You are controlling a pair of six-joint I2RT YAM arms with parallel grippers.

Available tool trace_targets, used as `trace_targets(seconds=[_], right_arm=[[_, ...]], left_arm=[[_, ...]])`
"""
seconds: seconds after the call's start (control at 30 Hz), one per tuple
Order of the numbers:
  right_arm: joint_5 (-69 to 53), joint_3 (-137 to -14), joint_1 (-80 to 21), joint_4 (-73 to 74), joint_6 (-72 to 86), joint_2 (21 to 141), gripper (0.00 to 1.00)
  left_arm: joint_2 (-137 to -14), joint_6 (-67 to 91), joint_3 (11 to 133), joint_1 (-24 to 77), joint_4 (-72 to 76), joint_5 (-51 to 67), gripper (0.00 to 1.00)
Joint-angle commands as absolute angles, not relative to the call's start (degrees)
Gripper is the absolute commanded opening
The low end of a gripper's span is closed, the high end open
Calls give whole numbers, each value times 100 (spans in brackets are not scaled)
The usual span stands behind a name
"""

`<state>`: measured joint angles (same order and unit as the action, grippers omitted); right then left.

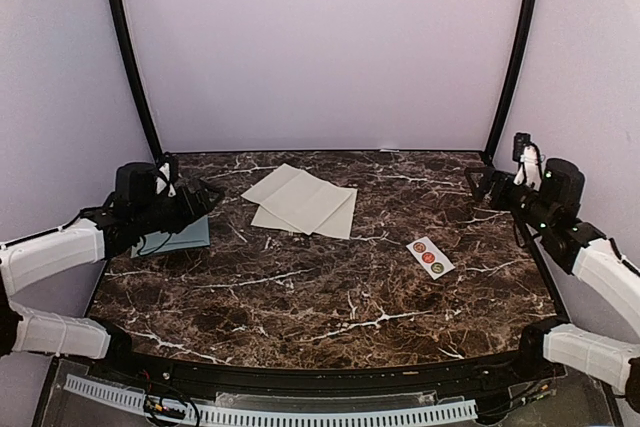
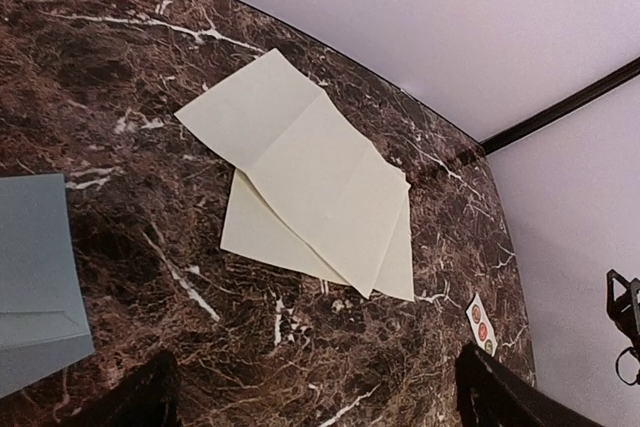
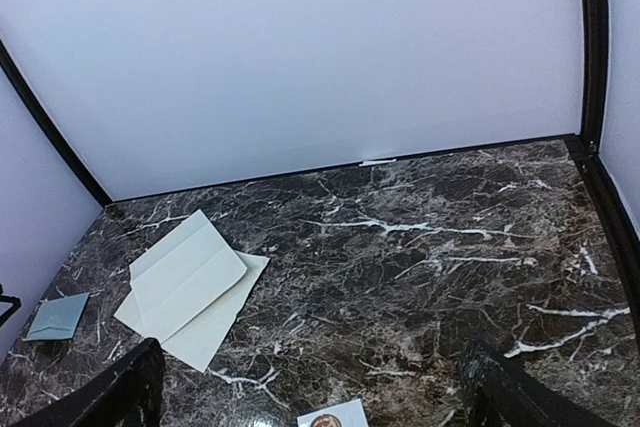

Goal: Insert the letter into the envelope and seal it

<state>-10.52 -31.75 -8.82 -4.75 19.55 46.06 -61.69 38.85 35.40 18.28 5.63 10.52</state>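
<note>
Both sets of jaws stand spread wide and hold nothing. The left gripper (image 2: 315,399) hangs above the table's left side, its dark fingers (image 2: 135,397) parted over bare stone. The right gripper (image 3: 315,394) hovers by the right edge, equally agape, clear of everything. The envelope (image 1: 180,237) – flat, matte, pale blue-grey paper – lies at the left side of the table (image 1: 300,297), partly beneath the left gripper in the top view and apart from the letter (image 1: 305,200). The letter is cream paper with fold creases, in two overlapping layers askew, near the back centre. A small white sticker strip (image 1: 431,257) with round dots lies toward the right. The tabletop is glossy dark-brown marble veined with white.
</note>
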Motion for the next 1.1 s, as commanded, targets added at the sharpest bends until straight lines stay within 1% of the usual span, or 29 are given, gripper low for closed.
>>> trace_targets(seconds=[0.0, 0.03, 0.1, 0.23, 0.33, 0.47, 0.63, 0.77, 0.9, 1.07], right_arm=[[-1090, -3035, -1338, -1037, 2216, 5144, 99], [-1059, -3034, -1468, -1096, 2246, 5275, 99], [-1011, -3045, -1773, -1261, 2383, 5575, 98], [-1015, -3115, -2361, -1750, 2733, 6222, 97], [-1023, -3358, -2685, -2004, 2944, 6826, 96], [-973, -4002, -3057, -1925, 3057, 7723, 93], [-1141, -4898, -3209, -1668, 3308, 8833, 89], [-1250, -5379, -3234, -1521, 3464, 9451, 87], [-1356, -5622, -3265, -1464, 3520, 9785, 86], [-1364, -5704, -3304, -1325, 3474, 9926, 86]], left_arm=[[-7012, 4781, 3565, 2170, 1889, 1306, 91], [-7158, 4783, 3680, 2201, 2023, 1343, 89], [-7766, 4657, 3940, 2354, 2065, 1386, 88], [-8590, 4305, 4603, 2456, 1976, 1502, 86], [-9131, 3936, 5302, 2468, 1576, 1525, 85], [-9839, 3384, 6094, 2465, 993, 1404, 84], [-10637, 2981, 6891, 2461, 555, 1267, 84], [-11226, 2854, 7511, 2461, 301, 1366, 88], [-11720, 2758, 7910, 2454, 223, 1385, 91], [-12059, 2646, 7964, 2452, 329, 1573, 92]])
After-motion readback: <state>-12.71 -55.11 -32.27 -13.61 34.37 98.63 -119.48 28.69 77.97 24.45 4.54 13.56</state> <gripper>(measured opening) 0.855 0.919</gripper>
